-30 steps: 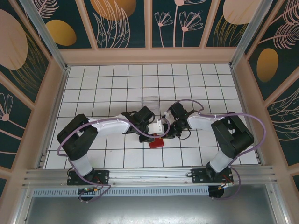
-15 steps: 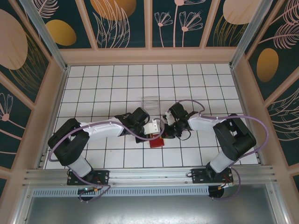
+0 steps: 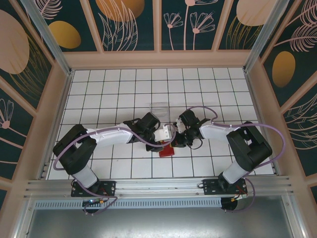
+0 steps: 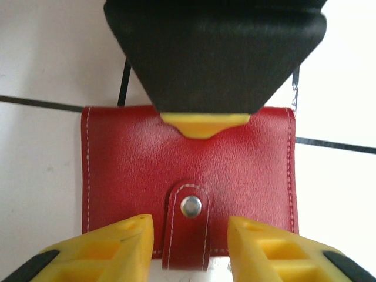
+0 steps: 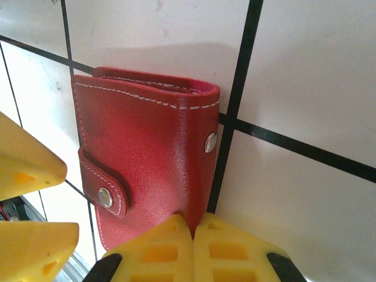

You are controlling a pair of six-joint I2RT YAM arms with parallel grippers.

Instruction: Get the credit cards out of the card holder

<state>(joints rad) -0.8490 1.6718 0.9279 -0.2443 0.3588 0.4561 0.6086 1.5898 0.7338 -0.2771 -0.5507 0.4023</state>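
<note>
The card holder is a red wallet lying flat on the tiles, folded, its tab snapped closed. My left gripper is open, with one yellow finger on each side of the tab and not touching it. My right gripper is shut on the card holder at its folded edge. The right gripper's tip shows at the wallet's far edge in the left wrist view. In the top view the card holder lies below both grippers. The credit cards are hidden inside.
A small clear plastic box stands on the tiles just beyond the two grippers. The white tiled table is walled by a raised wooden rim. Both arms meet near the middle, close to each other.
The left gripper's jaws have opened wider. The left arm shifted a little over the wallet. The right gripper stays shut on the wallet, and the wallet has not moved.
</note>
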